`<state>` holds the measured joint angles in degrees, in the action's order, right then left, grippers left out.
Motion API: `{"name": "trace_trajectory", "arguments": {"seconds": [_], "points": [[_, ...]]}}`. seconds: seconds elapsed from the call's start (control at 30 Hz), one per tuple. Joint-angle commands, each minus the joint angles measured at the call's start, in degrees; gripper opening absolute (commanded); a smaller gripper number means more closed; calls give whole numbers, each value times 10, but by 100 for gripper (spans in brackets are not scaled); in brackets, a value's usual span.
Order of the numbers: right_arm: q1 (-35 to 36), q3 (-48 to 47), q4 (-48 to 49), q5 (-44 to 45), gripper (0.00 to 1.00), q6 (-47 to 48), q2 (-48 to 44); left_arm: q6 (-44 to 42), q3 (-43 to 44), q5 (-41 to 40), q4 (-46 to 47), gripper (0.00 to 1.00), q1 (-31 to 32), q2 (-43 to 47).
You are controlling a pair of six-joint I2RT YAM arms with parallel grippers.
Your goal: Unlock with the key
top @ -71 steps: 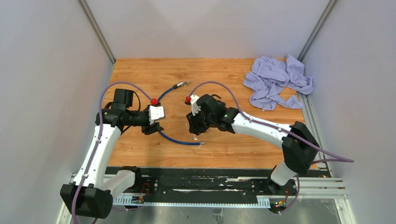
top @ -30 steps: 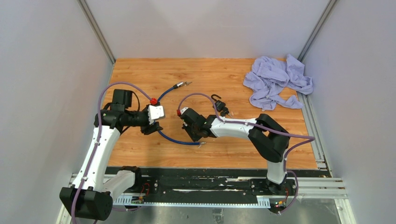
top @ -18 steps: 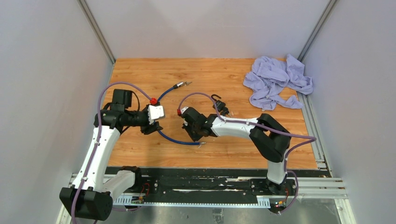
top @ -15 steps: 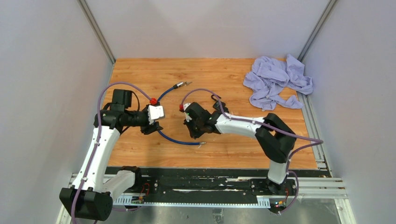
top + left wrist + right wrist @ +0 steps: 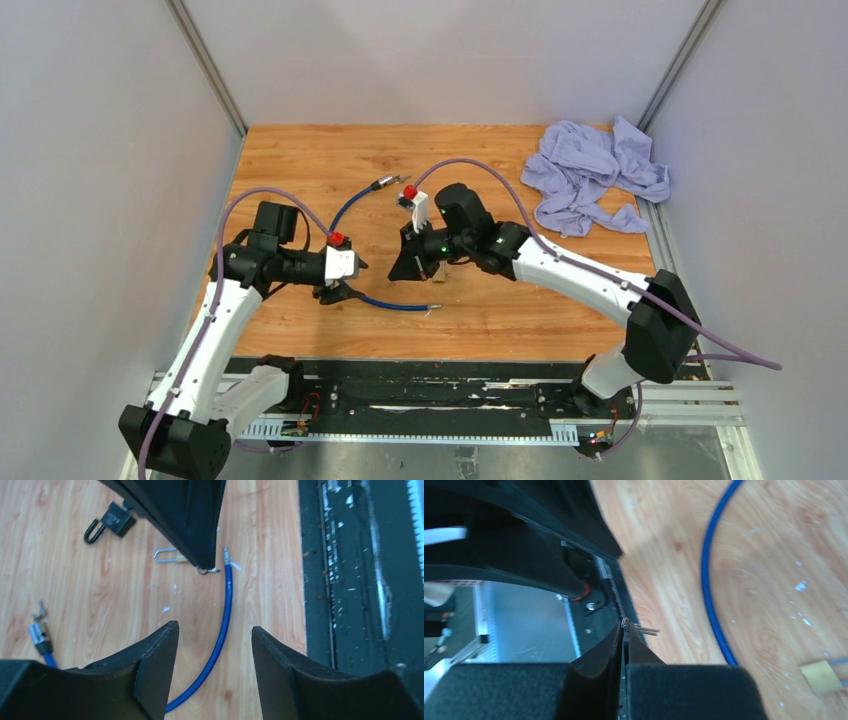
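Padlocks, two: black lock (image 5: 111,522), brass lock (image 5: 821,676). One cable (image 5: 220,645), one cloth (image 5: 590,175). Right gripper (image 5: 624,635) pinches one key (image 5: 646,629); left gripper (image 5: 212,627) released.

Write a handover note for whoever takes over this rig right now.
Left gripper: open, empty, over the blue cable.
Right gripper: shut on the key.
Brass padlock and black padlock lie on the table, neither held.
Done: key is in hand.
Left: put key in a padlock and turn it; which one it fits I cannot tell.
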<state>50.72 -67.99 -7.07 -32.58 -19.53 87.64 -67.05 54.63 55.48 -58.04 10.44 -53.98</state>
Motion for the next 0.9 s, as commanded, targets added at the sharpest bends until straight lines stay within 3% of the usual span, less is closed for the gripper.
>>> {"name": "trace_trajectory", "arguments": {"seconds": [0.0, 0.3, 0.47, 0.53, 0.87], "points": [[2, 1, 60, -88, 1, -59, -36, 46, 3, 61, -1, 60, 24, -7], [19, -3, 104, -45, 1, -132, -68, 160, -2, 119, 9, 61, 25, 15], [31, -10, 105, 13, 1, -163, -70, 433, -34, 41, 244, 63, 26, 61], [36, -13, 99, 41, 1, -171, -73, 503, -44, 29, 312, 63, 28, 79], [53, -9, 108, 133, 1, -200, -97, 505, -83, 82, 306, 56, 36, 101]]}}
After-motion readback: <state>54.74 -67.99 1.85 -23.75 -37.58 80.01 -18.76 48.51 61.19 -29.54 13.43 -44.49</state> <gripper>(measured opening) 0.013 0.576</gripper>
